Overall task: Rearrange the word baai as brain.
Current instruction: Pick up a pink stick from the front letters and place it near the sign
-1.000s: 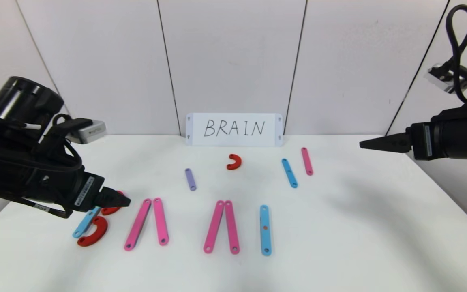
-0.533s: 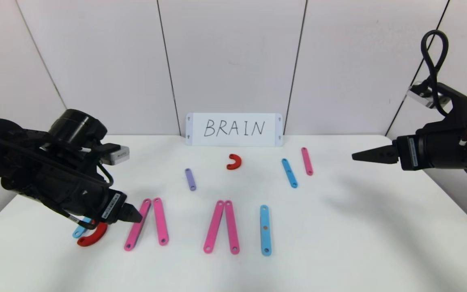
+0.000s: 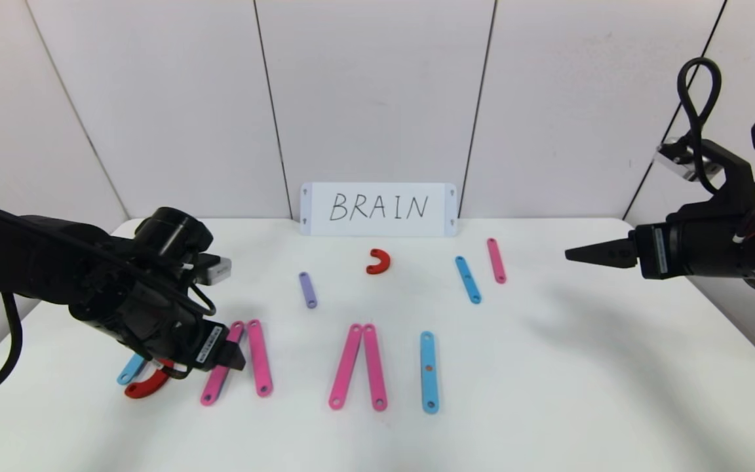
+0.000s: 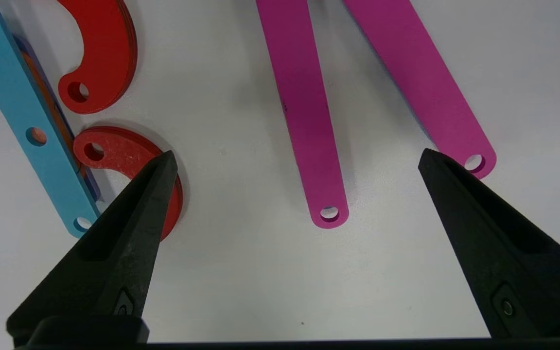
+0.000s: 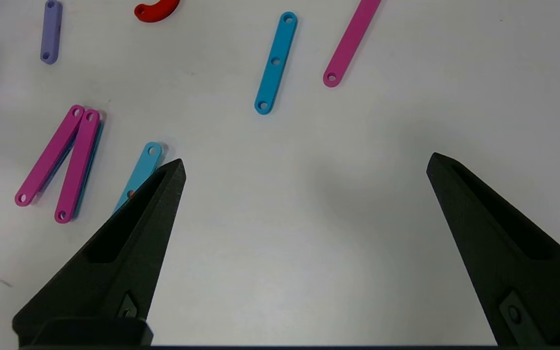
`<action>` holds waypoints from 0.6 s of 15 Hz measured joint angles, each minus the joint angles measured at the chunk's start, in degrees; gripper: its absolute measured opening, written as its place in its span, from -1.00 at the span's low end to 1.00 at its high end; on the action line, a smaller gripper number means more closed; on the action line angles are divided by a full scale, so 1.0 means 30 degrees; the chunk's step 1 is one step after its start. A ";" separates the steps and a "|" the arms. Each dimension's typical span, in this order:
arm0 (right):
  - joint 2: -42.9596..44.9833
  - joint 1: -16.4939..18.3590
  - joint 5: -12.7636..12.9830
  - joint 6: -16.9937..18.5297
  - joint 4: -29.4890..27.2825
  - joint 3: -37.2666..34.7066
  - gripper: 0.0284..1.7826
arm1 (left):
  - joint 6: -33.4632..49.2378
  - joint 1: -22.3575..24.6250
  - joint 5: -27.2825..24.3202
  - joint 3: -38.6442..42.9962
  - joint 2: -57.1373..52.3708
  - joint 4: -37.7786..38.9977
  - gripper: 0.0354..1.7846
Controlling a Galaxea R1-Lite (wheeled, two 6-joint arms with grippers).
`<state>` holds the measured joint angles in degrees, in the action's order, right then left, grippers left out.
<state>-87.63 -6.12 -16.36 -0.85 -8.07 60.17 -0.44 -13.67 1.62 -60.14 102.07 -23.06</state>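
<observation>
The word lies along the table's front: a blue strip (image 3: 130, 370) with red half-rings (image 3: 148, 387), two pairs of pink strips (image 3: 259, 357) (image 3: 359, 367), then a single blue strip (image 3: 428, 372). My left gripper (image 3: 233, 357) is low over the first pink pair, open. In the left wrist view it (image 4: 295, 154) straddles the end of one pink strip (image 4: 309, 121), one fingertip (image 4: 158, 175) over a red half-ring (image 4: 124, 150), the other beside the second pink strip (image 4: 421, 92). My right gripper (image 3: 567, 254) hovers open at the right, over bare table (image 5: 305, 159).
Loose pieces lie behind the word: a purple strip (image 3: 308, 290), a red half-ring (image 3: 378, 261), a blue strip (image 3: 468, 280) and a pink strip (image 3: 496, 260). A white card (image 3: 379, 208) lettered BRAIN leans on the back wall. Bare table spreads at the right.
My left arm has come down. My right gripper has edged left and slightly down.
</observation>
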 joint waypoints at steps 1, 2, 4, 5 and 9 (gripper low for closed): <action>0.0000 0.0000 0.0000 -0.0016 0.0008 -0.0057 0.95 | 0.0028 0.0138 -0.0008 0.0016 0.0110 0.0016 0.95; 0.0000 0.0000 -0.0004 -0.0024 0.0065 -0.0085 0.95 | 0.0028 0.0248 -0.0028 0.0045 0.0191 0.0020 0.95; -0.0024 0.0000 -0.0041 -0.0016 0.0065 -0.0122 0.95 | 0.0138 0.0333 -0.0028 0.0118 0.0321 0.0057 0.95; -0.0024 0.0000 -0.0041 -0.0016 0.0065 -0.0146 0.95 | 0.0419 0.0341 -0.0008 0.0138 0.0447 0.0240 0.95; -0.0024 -0.0008 -0.0041 -0.0016 0.0089 -0.0211 0.95 | 0.0780 0.0366 -0.0028 0.0191 0.1036 0.1158 0.95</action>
<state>-87.70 -6.14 -16.48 -0.90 -7.80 59.54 1.90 -12.57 1.54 -59.56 105.18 -19.59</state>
